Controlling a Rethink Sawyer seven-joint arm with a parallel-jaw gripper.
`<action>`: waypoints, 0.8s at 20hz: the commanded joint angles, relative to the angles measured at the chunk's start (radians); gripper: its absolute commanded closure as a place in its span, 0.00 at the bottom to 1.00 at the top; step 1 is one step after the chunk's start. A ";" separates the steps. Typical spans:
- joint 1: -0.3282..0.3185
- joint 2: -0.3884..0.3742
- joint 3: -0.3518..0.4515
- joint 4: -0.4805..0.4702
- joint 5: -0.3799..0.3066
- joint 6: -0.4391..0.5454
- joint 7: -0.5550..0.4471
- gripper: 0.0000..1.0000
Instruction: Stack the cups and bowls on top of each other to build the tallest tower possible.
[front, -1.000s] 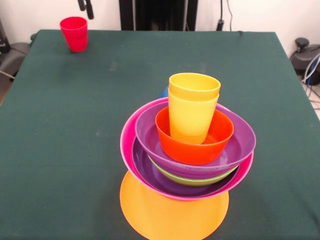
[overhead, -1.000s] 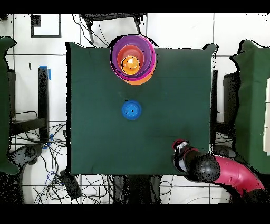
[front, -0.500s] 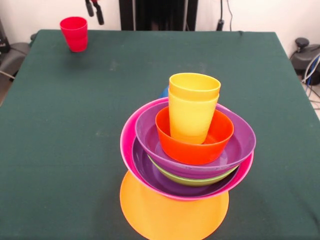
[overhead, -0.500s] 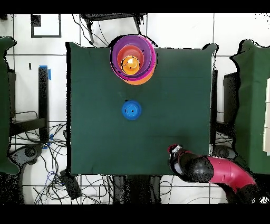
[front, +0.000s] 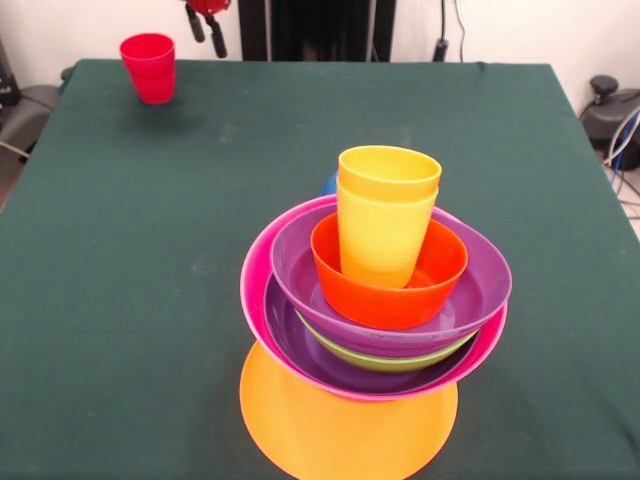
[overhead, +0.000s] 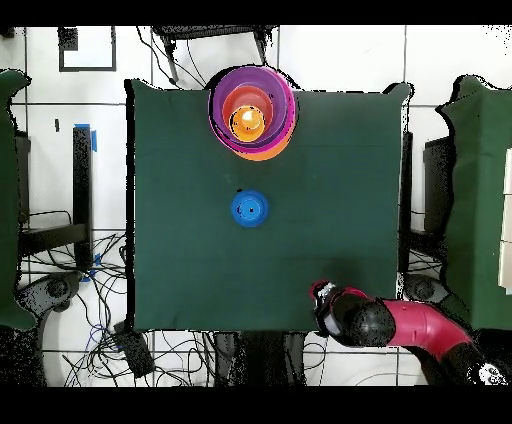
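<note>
The tower (front: 375, 330) stands near the table's front edge: a wide orange bowl (front: 340, 435) at the base, then a pink bowl (front: 254, 290), two purple bowls (front: 485, 285) with a lime green bowl (front: 400, 360) between them, and a red-orange bowl (front: 440, 272). Two nested yellow cups (front: 385, 225) stand on top. It also shows in the overhead view (overhead: 252, 112). A small blue bowl (overhead: 249, 208) sits mid-table, mostly hidden behind the tower in the front view (front: 328, 184). A red cup (front: 148, 67) stands upright at the far left corner. My gripper (front: 205, 28) hangs open and empty to the right of the red cup, apart from it.
The dark green table (front: 120, 300) ends just behind the red cup and gripper. The black pedestal (front: 315, 30) stands beyond the far edge. In the overhead view the red arm (overhead: 400, 325) reaches in from the lower right, over the table's bottom edge.
My gripper has moved to the right along the far edge in the front view, away from the red cup, still open. The tower, blue bowl and red cup have not moved.
</note>
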 joint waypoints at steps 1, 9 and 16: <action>-0.018 -0.041 0.077 -0.054 -0.040 0.019 -0.192 0.00; -0.033 -0.121 0.132 -0.033 0.007 0.080 -0.210 0.00; -0.037 -0.126 0.151 -0.049 0.011 0.105 -0.217 0.00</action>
